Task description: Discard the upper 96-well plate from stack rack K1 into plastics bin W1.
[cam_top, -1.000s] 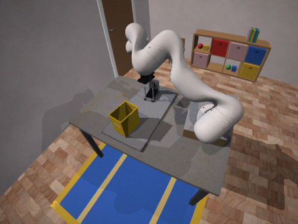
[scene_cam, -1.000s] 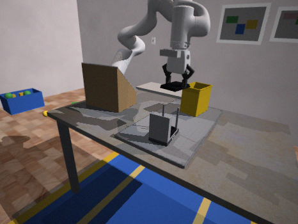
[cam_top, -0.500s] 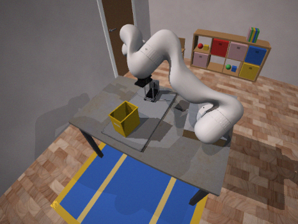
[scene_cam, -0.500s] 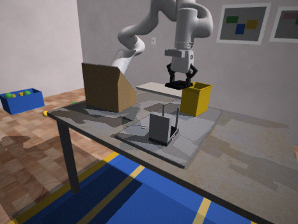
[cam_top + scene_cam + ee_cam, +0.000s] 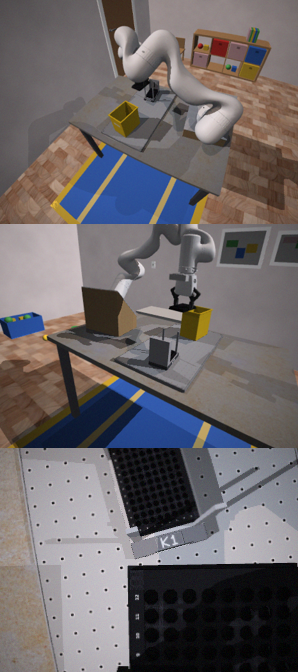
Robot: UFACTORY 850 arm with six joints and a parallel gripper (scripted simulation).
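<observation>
My gripper (image 5: 141,84) (image 5: 185,304) is shut on a black 96-well plate (image 5: 138,86) (image 5: 180,307) (image 5: 215,618) and holds it level in the air. It hangs between the grey stack rack K1 (image 5: 153,92) (image 5: 161,352) (image 5: 170,541) and the yellow bin (image 5: 125,118) (image 5: 196,323). The plate is higher than the bin's rim and beside it, outside the bin. The bin stands upright and is not in the wrist view. A second black well plate (image 5: 155,483) lies in the rack. Rack and bin stand on a dotted grey mat (image 5: 153,128) (image 5: 192,365) (image 5: 75,573).
A brown box (image 5: 105,312) (image 5: 191,134) stands on the table (image 5: 192,163) (image 5: 249,374) at the arm's base. A pale flat slab (image 5: 158,312) lies behind the bin. The arm's elbow arches over the rack. A shelf (image 5: 230,54) stands far behind.
</observation>
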